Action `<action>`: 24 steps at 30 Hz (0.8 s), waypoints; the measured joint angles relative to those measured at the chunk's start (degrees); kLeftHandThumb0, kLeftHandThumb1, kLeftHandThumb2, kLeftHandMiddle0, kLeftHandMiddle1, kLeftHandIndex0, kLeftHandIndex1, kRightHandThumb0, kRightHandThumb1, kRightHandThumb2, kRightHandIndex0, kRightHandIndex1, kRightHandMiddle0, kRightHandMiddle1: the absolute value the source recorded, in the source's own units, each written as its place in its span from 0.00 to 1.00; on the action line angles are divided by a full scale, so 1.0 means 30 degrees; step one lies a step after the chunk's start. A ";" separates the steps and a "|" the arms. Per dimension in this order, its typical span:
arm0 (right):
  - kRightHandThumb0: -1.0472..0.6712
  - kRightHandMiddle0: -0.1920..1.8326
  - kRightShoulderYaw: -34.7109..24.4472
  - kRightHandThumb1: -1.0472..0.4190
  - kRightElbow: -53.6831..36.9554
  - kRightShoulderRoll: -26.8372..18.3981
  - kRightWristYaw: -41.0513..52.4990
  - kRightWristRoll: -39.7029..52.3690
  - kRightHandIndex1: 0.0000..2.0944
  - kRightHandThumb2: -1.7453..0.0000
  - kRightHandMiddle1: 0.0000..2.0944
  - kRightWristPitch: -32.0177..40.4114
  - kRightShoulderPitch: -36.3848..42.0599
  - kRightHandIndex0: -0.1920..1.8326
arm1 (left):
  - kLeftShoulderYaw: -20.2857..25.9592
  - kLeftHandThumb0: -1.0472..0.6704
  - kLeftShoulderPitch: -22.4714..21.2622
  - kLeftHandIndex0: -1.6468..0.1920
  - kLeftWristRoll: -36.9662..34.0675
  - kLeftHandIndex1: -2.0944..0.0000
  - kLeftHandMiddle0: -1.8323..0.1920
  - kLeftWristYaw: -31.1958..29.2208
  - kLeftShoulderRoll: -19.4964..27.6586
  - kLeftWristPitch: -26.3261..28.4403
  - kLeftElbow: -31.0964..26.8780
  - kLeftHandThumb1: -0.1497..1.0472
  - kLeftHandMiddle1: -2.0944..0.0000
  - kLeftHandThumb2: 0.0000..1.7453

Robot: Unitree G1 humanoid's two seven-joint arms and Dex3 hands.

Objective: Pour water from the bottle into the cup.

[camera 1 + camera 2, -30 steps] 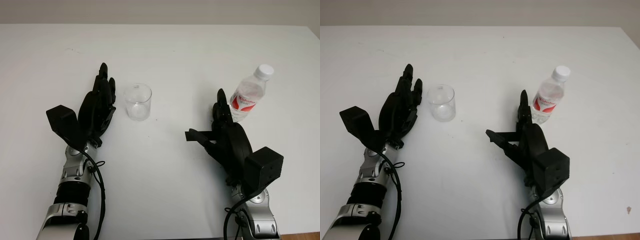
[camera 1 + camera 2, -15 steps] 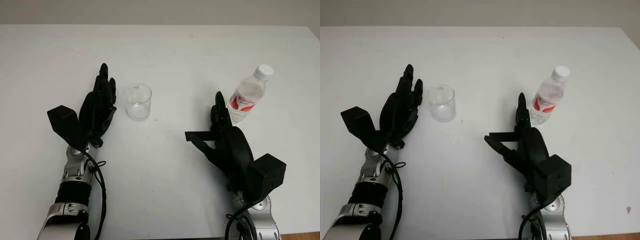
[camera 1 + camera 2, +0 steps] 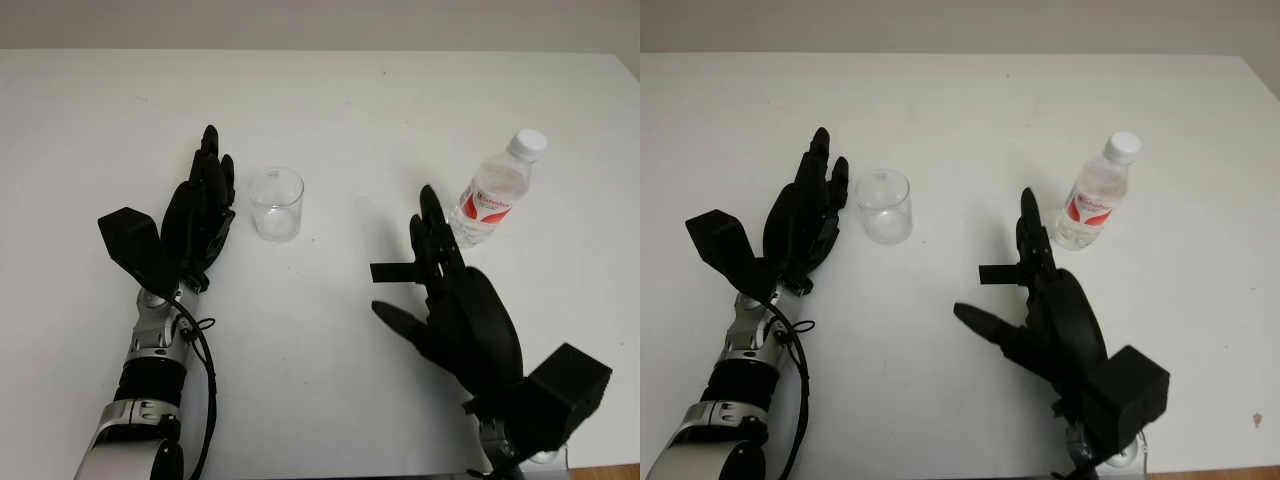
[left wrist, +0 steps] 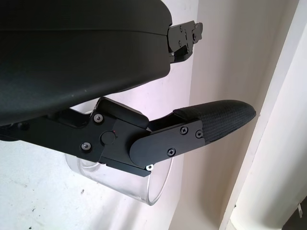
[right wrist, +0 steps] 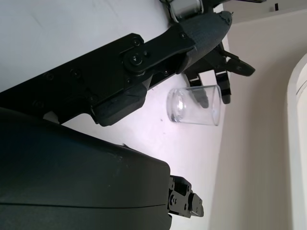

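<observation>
A clear empty cup (image 3: 276,203) stands left of centre on the white table (image 3: 340,100). A clear water bottle (image 3: 492,190) with a white cap and a red-and-white label stands upright at the right. My left hand (image 3: 210,185) is open just left of the cup, a small gap from its wall; the left wrist view has the cup's rim (image 4: 152,190) behind its fingers. My right hand (image 3: 420,262) is open, raised above the table, left of and nearer than the bottle, apart from it. The cup (image 5: 195,104) also appears in the right wrist view.
The table's far edge meets a pale wall (image 3: 320,22). A wide bare stretch of table (image 3: 330,300) lies between the two hands and in front of the cup.
My right hand has risen and drawn back toward me and slightly left, so the bottle now stands fully uncovered. The left hand, cup and bottle have stayed in place.
</observation>
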 measured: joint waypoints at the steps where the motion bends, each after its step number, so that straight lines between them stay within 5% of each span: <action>1: 0.07 0.00 0.0057 0.13 -0.0209 -0.0074 0.0035 -0.0001 0.00 0.97 0.00 -0.0022 0.0463 0.00 | 0.0004 0.13 -0.0045 1.00 -0.0003 1.00 1.00 -0.0096 0.0010 -0.0075 0.0139 1.00 1.00 0.42; 13: 0.10 0.00 0.0386 0.10 -0.2141 -0.0837 0.0378 0.0312 0.00 0.97 0.00 -0.0808 0.5031 0.00 | 0.0094 0.12 -0.0568 1.00 -0.0035 1.00 1.00 -0.0726 0.0005 -0.0366 0.1381 1.00 1.00 0.41; 24: 0.11 0.00 -0.0661 0.09 -0.2186 -0.0799 -0.0214 0.1303 0.00 0.97 0.00 -0.1572 0.6309 0.00 | 0.0091 0.12 -0.0763 1.00 -0.0004 1.00 1.00 -0.0728 -0.0029 -0.0496 0.1741 1.00 1.00 0.41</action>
